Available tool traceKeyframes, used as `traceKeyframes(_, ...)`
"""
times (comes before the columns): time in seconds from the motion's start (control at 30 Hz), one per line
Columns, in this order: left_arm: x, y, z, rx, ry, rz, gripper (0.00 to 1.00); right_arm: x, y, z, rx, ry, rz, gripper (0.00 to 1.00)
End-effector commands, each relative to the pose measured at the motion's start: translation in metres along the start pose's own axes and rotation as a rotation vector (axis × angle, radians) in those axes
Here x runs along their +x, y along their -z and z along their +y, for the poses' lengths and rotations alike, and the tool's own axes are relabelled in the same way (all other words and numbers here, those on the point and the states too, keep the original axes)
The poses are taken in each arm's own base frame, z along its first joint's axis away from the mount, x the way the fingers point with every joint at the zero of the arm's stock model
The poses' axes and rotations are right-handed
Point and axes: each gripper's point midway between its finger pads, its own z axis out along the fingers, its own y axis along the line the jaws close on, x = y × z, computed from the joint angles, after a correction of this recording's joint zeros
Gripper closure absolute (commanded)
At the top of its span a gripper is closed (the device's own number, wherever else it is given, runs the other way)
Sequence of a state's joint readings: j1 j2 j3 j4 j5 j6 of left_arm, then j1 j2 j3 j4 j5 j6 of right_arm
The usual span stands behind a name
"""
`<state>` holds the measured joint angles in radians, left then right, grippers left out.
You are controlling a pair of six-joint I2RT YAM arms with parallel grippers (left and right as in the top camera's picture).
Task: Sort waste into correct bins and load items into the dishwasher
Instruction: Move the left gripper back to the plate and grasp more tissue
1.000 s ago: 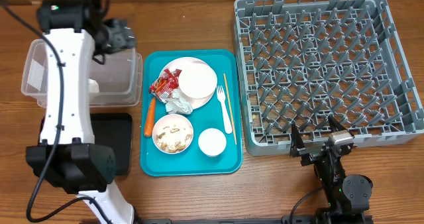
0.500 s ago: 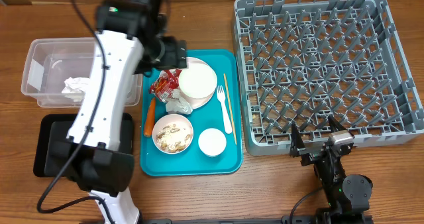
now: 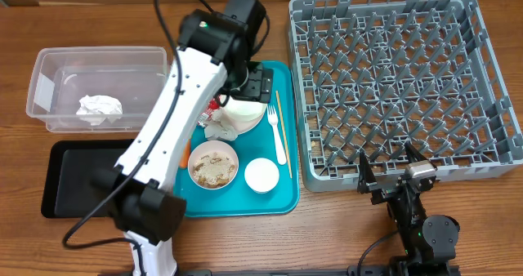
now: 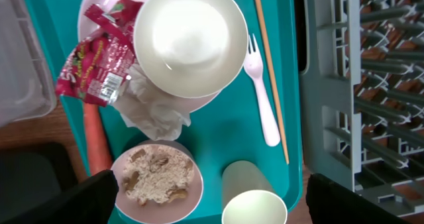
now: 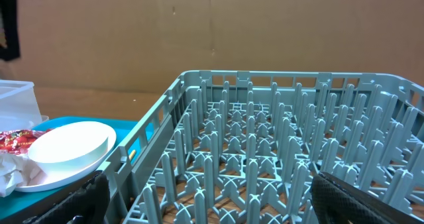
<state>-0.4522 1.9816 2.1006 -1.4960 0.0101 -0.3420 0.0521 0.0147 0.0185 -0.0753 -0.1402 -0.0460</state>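
My left gripper [image 4: 211, 201] hangs open and empty above the teal tray [image 3: 279, 196], over the white bowl. In the left wrist view, the white bowl [image 4: 191, 38] sits on a pink plate [image 4: 205, 99], with the red wrapper [image 4: 93, 65], a crumpled napkin [image 4: 152, 108] and the carrot [image 4: 98, 141] to its left. The fork [image 4: 262, 98] and wooden stick [image 4: 271, 78] lie to its right. Another napkin [image 3: 100, 106] lies in the clear tub [image 3: 49, 72]. My right gripper [image 3: 391, 171] rests open at the front edge of the grey dish rack [image 3: 392, 72].
The black tray [image 3: 82, 178] sits in front of the clear tub at the left. My left arm [image 3: 176, 104] stretches across the teal tray's left side and hides part of the wrapper and carrot from overhead. The rack's pegs [image 5: 265, 151] fill the right wrist view.
My left arm has swung right, from over the clear tub to above the teal tray. A crumpled napkin now lies in the tub. The right arm has not moved.
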Motion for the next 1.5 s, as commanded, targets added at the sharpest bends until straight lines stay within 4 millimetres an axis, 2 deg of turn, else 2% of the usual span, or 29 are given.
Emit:
traceKeyframes(0.0, 0.001, -0.024, -0.002, -0.037, 0.007, 0.048, 0.07, 0.002, 0.000, -0.003, 0.013, 0.004, -0.004, 0.00)
traceKeyframes(0.23, 0.003, -0.057, -0.002, -0.067, 0.024, 0.125, 0.04, 0.002, 0.000, -0.003, 0.013, 0.004, -0.004, 0.00)
traceKeyframes(0.3, 0.003, -0.060, -0.002, -0.070, 0.023, 0.132, 0.04, 0.002, 0.000, -0.003, 0.013, 0.004, -0.004, 0.00)
traceKeyframes(0.63, -0.007, -0.063, -0.006, -0.054, 0.023, 0.090, 0.04, 0.002, 0.000, -0.003, 0.013, 0.004, -0.004, 0.00)
traceKeyframes(0.73, -0.008, -0.064, -0.007, -0.056, 0.040, 0.088, 0.07, 0.002, 0.000, -0.003, 0.013, 0.004, -0.004, 0.00)
traceKeyframes(0.8, -0.008, -0.065, -0.002, -0.084, 0.065, 0.087, 0.09, 0.002, 0.000, -0.003, 0.013, 0.004, -0.004, 0.00)
traceKeyframes(0.87, -0.007, -0.066, 0.011, -0.161, 0.109, 0.078, 0.09, 0.002, 0.000, -0.003, 0.013, 0.004, -0.004, 0.00)
traceKeyframes(1.0, 0.002, -0.062, 0.037, -0.306, 0.177, 0.081, 0.09, 0.002, 0.000, -0.003, 0.013, 0.004, -0.004, 0.00)
traceKeyframes(1.13, 0.013, -0.064, 0.040, -0.314, 0.131, 0.136, 0.05, 0.002, 0.000, -0.003, 0.013, 0.004, -0.004, 0.00)
traceKeyframes(1.23, 0.026, -0.072, 0.035, -0.287, 0.019, 0.206, 0.05, 0.002, 0.000, -0.003, 0.013, 0.004, -0.004, 0.00)
traceKeyframes(1.47, 0.048, -0.101, 0.052, -0.334, -0.040, 0.295, 0.07, 0.002, 0.000, -0.003, 0.013, 0.004, -0.004, 0.00)
